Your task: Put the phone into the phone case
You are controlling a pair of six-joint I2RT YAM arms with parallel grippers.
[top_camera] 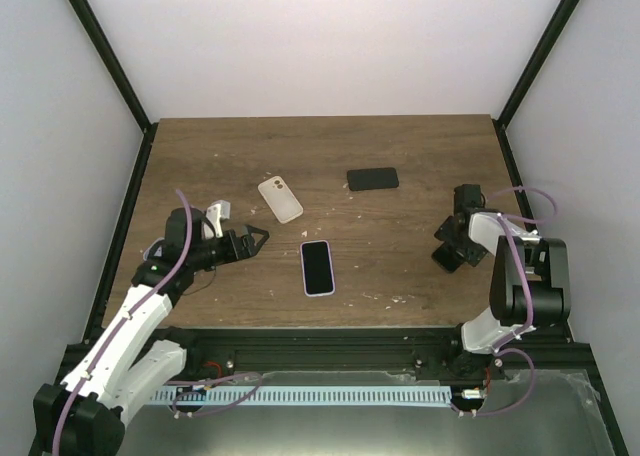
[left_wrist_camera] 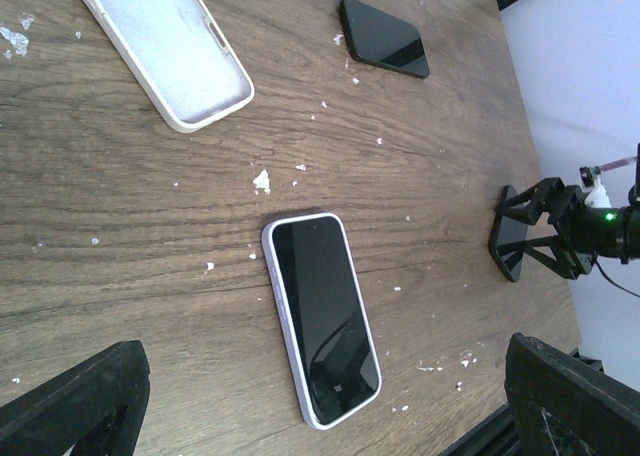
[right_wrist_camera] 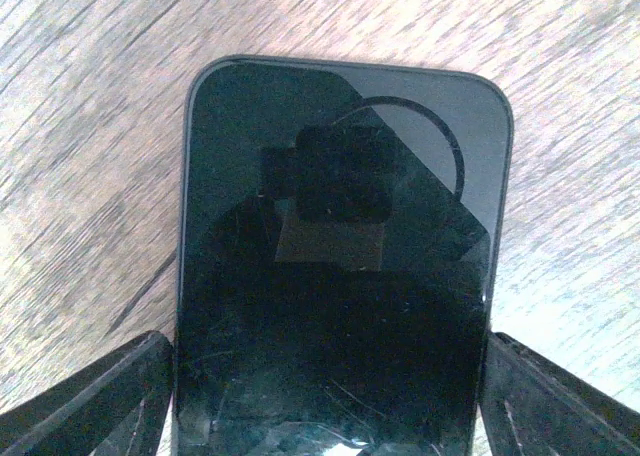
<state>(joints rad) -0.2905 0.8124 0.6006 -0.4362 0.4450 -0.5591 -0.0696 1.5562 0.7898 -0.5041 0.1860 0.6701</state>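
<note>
A black phone (right_wrist_camera: 335, 266) sits between my right gripper's (right_wrist_camera: 325, 401) fingers, which press on both of its long edges; it is held low over the table at the right (top_camera: 448, 256). An empty cream phone case (top_camera: 280, 199) lies open side up at centre left and shows in the left wrist view (left_wrist_camera: 165, 51). My left gripper (top_camera: 252, 240) is open and empty, left of a phone in a lavender case (top_camera: 317, 267), which lies screen up between and beyond its fingers (left_wrist_camera: 322, 316). My right gripper also shows in the left wrist view (left_wrist_camera: 530, 231).
A second black phone (top_camera: 372, 179) lies flat at the back centre and shows in the left wrist view (left_wrist_camera: 385, 38). White crumbs are scattered over the wooden table (top_camera: 400, 226). Black frame posts stand at the table's corners.
</note>
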